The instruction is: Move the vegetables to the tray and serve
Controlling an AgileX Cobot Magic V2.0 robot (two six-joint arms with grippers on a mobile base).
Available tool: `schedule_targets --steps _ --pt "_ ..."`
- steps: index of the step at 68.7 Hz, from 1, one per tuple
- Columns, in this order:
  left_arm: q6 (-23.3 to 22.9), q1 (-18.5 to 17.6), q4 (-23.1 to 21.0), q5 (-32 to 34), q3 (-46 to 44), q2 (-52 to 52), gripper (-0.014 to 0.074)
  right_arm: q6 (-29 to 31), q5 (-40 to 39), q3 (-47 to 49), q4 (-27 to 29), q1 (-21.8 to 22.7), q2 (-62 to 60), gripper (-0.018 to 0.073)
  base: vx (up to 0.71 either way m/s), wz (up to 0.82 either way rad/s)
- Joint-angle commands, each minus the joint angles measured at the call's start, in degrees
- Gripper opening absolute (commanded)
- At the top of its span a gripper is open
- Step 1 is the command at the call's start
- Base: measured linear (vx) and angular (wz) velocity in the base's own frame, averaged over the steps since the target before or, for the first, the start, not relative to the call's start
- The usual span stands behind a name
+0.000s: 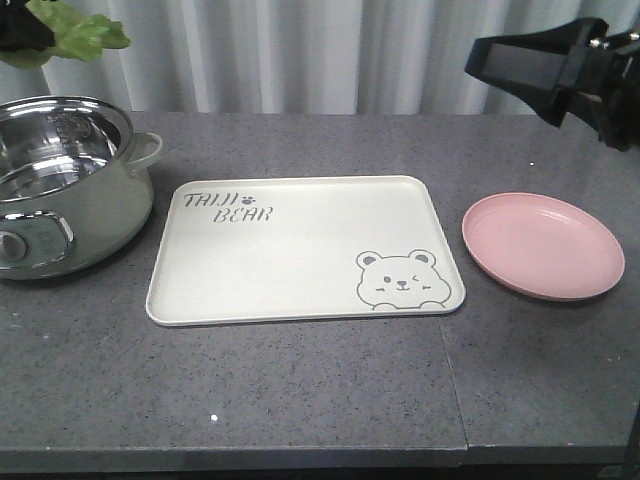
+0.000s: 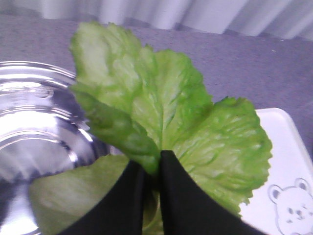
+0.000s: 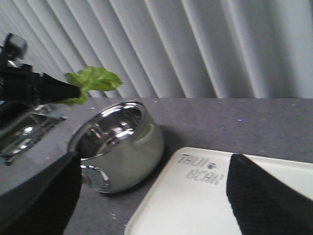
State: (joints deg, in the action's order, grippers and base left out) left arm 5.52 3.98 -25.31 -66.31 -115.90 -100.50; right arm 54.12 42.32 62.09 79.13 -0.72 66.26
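My left gripper is shut on the green lettuce leaves and holds them in the air above the steel pot. The leaves also show at the top left of the front view and in the right wrist view, where the left gripper's tip pinches them. The cream tray with the bear drawing lies flat on the grey table, with nothing on it; it also shows in both wrist views. My right gripper is open, raised at the right of the table, its black body at the top right of the front view.
A round pink plate sits right of the tray. The pot stands at the table's left edge, next to the tray's left side. A white curtain hangs behind the table. A seam in the tabletop runs near the tray's front right corner.
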Motion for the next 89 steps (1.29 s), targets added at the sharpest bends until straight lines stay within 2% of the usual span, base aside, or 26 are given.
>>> schedule_targets --steps 1,8,17,26,39,52,73,89 --pt "3.7 -0.3 -9.3 1.6 -2.0 3.0 -0.0008 5.2 4.6 3.2 11.6 0.1 2.6 0.0582 0.00 0.00" --pt "6.0 -1.4 -14.4 1.3 -2.0 3.0 -0.0008 6.5 10.1 4.3 17.3 0.1 7.0 0.0582 0.00 0.00" --pt "8.2 -5.4 -15.4 0.7 -2.0 3.0 -0.0008 7.4 18.4 5.4 23.4 0.1 12.8 0.0582 0.00 0.00" --pt "9.4 -10.8 -15.4 0.9 -2.0 3.0 -0.0008 6.7 21.7 6.1 23.4 0.1 16.3 0.0582 0.00 0.00" --pt "9.7 -17.3 -15.3 1.6 -2.0 2.6 -0.0008 7.0 22.0 6.1 23.4 0.1 17.1 0.0582 0.00 0.00" --pt "9.9 -22.3 -15.0 3.3 -2.0 1.5 -0.0008 7.4 22.1 6.1 23.4 0.1 17.1 0.0582 0.00 0.00" --pt "10.0 -27.7 -14.9 5.5 -2.0 0.2 -0.0008 7.3 21.3 6.1 23.4 0.1 17.1 0.0582 0.00 0.00" --pt "9.9 -29.3 -15.0 5.5 -2.0 0.2 -0.0008 7.2 19.3 6.1 23.4 0.1 17.1 0.0582 0.00 0.00"
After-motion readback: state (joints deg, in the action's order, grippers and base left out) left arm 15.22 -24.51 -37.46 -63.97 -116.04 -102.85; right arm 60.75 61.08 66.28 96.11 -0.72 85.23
